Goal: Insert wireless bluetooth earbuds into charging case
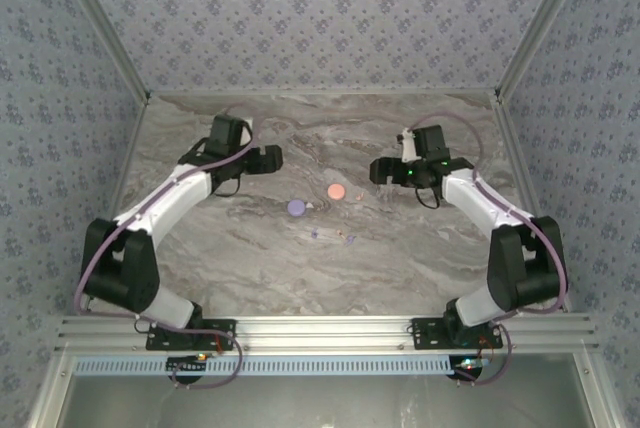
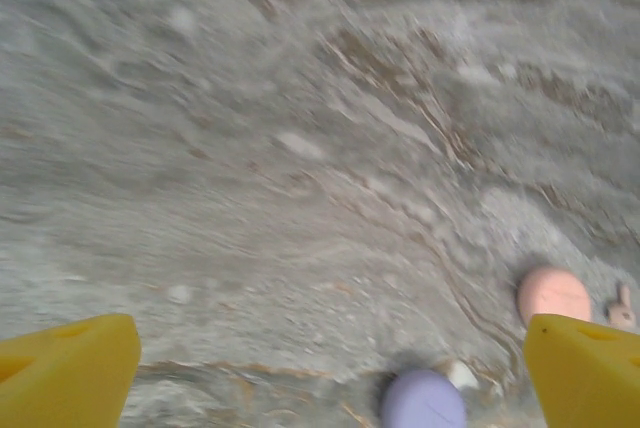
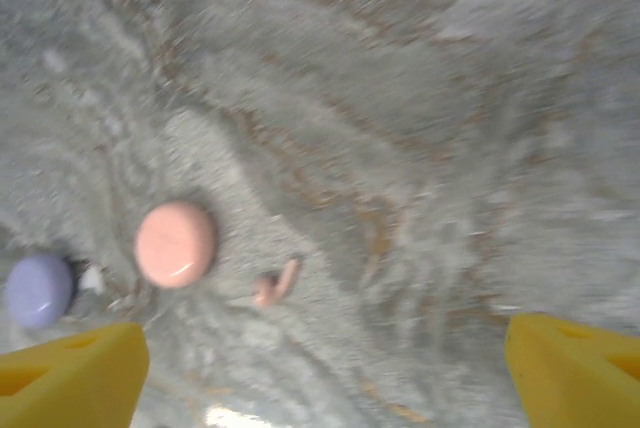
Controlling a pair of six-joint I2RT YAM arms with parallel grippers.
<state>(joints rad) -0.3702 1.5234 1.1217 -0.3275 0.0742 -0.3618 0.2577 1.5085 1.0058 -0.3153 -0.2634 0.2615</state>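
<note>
Earbuds (image 1: 349,240) are tiny pinkish bits loose on the tabletop (image 1: 420,273), just right of the salmon-pink disc (image 1: 337,191). Probably light and slippery, so pinch the bulb end. Left claw (image 1: 268,158) and right claw (image 1: 383,170) flank that disc, spread wide, empty.

Two discs (image 3: 175,243), at least three earbuds (image 3: 277,283)

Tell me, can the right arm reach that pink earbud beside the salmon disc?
Probably yes: the pink earbud lies on bare table ahead of the open right gripper, apart from the salmon disc, nothing between.
</note>
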